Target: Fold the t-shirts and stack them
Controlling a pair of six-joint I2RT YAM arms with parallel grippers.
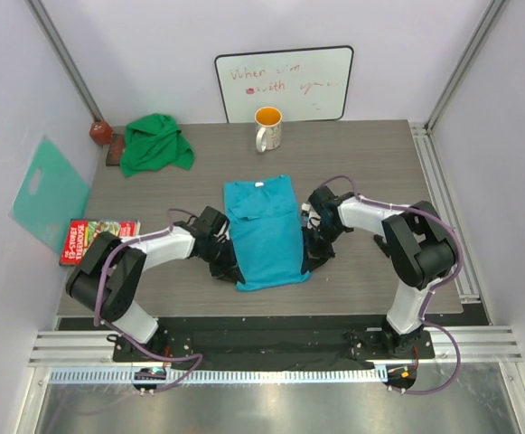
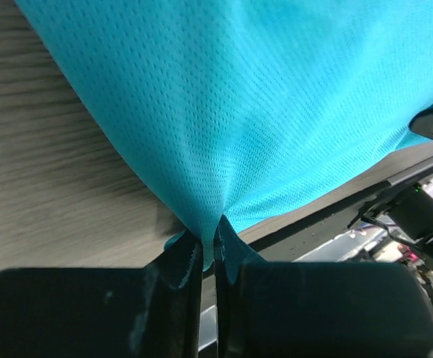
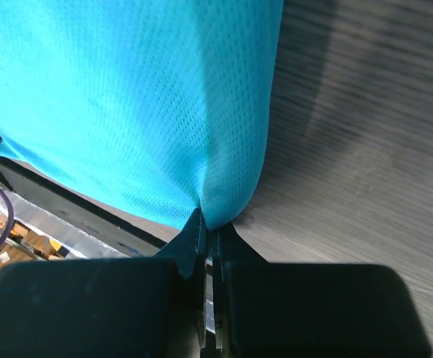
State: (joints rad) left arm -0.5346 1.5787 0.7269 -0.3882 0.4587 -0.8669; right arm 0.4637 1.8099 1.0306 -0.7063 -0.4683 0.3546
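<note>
Left gripper [image 2: 210,250]: 2 fingers closed tight on a pinch of the turquoise t-shirt [image 1: 264,237], at its left edge near the hem. Right gripper [image 3: 207,239]: 2 fingers clamped on that shirt's right edge. T-shirts, 2: the turquoise one lies flat at the centre of the table [image 1: 379,163], collar toward the far side, between both arms; the green t-shirt [image 1: 156,145] sits crumpled at far left, well apart. Mug [image 1: 267,128], 1: upright beyond the collar. Whiteboard [image 1: 285,83], 1: against the back wall. Book [image 1: 99,240], 1: red, left edge. Mint plastic sheet [image 1: 50,192], 1: leaning on the left wall.
</note>
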